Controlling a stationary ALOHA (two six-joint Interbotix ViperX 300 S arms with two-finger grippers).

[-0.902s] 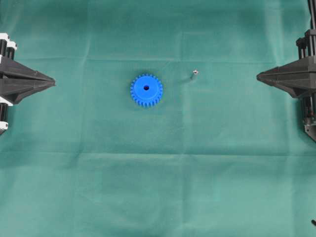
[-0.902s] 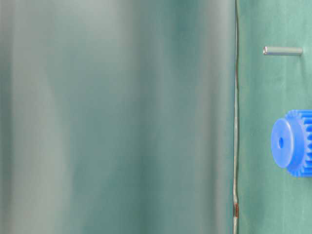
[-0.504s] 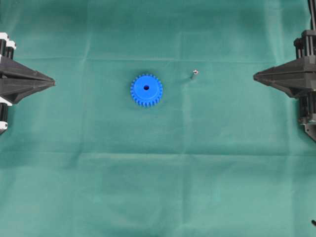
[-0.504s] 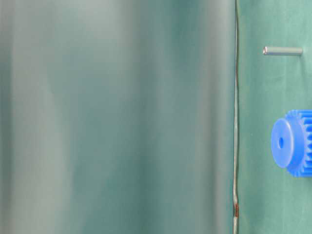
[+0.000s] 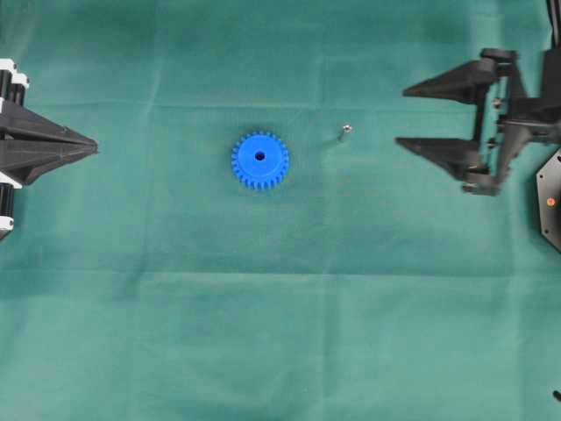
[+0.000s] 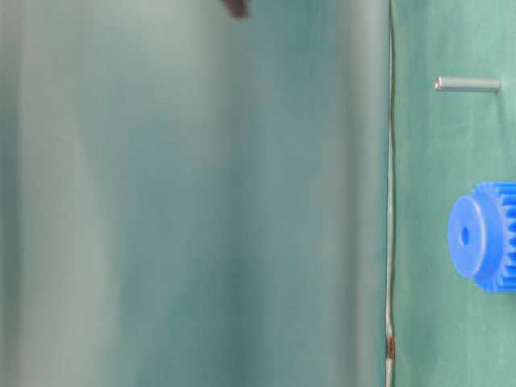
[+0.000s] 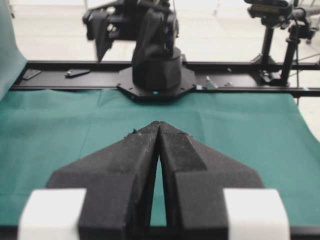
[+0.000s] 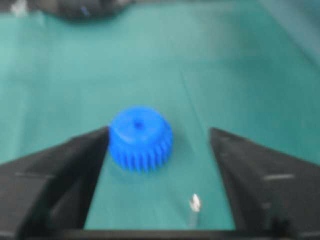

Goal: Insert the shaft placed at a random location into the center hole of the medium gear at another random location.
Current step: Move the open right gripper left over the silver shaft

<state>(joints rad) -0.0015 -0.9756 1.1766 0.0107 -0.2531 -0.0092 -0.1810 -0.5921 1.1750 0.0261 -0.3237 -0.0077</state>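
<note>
Medium gear (image 5: 259,160): seen flat on the green cloth (image 5: 280,333) of the counter, slightly toward 10 o'clock from the middle of the overhead view.
Center hole (image 5: 259,156): shown dark and unfilled.
Shaft (image 5: 344,133): found standing upright at 3 o'clock from the gear, apart from it.
Right tool (image 5: 401,116): spread wide, nothing gripped, pointed at the shaft from 3 o'clock.
Left tool (image 5: 95,146): clenched to a point, nothing held, parked at the 9 o'clock edge.
</note>
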